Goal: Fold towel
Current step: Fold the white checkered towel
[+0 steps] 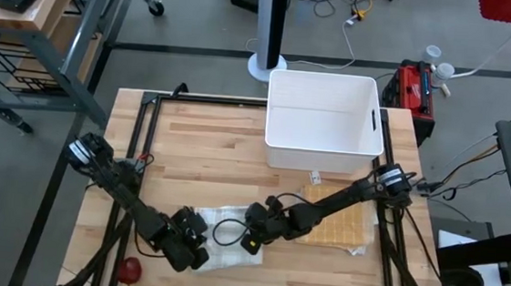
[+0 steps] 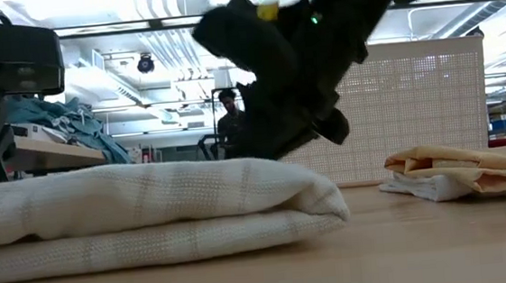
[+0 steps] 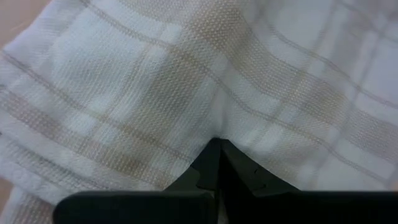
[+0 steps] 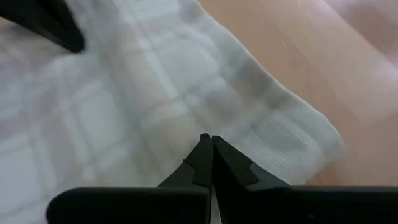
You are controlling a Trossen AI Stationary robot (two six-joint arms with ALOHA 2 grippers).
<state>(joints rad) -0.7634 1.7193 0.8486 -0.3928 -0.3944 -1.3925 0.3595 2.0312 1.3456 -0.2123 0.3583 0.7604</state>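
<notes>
A white towel with faint tan checks (image 1: pixel 230 235) lies folded in several layers on the table's near middle; in the low view the towel (image 2: pixel 150 213) shows its rounded fold at the right. My left gripper (image 1: pixel 194 248) is shut, its fingertips (image 3: pixel 217 149) over the towel's left part. My right gripper (image 1: pixel 253 237) is shut too, its tips (image 4: pixel 208 142) over the towel near its right edge (image 4: pixel 292 124). In the low view the right gripper (image 2: pixel 320 127) hangs just above the towel's top. My left gripper's shut fingertips meet the towel's top face (image 3: pixel 217 127) slanting down from the left; the cloth lies flat around them, and whether they press on it I cannot tell. My right gripper points down at the towel's top face (image 4: pixel 205 118) from the right; whether it touches I cannot tell.
A white bin (image 1: pixel 324 121) stands at the far middle of the table. A folded tan towel (image 1: pixel 338 227) lies under my right arm, and it sits to the right in the low view (image 2: pixel 472 168). A small red object (image 1: pixel 129 267) lies at the near left. A person (image 2: pixel 231 121) stands far behind.
</notes>
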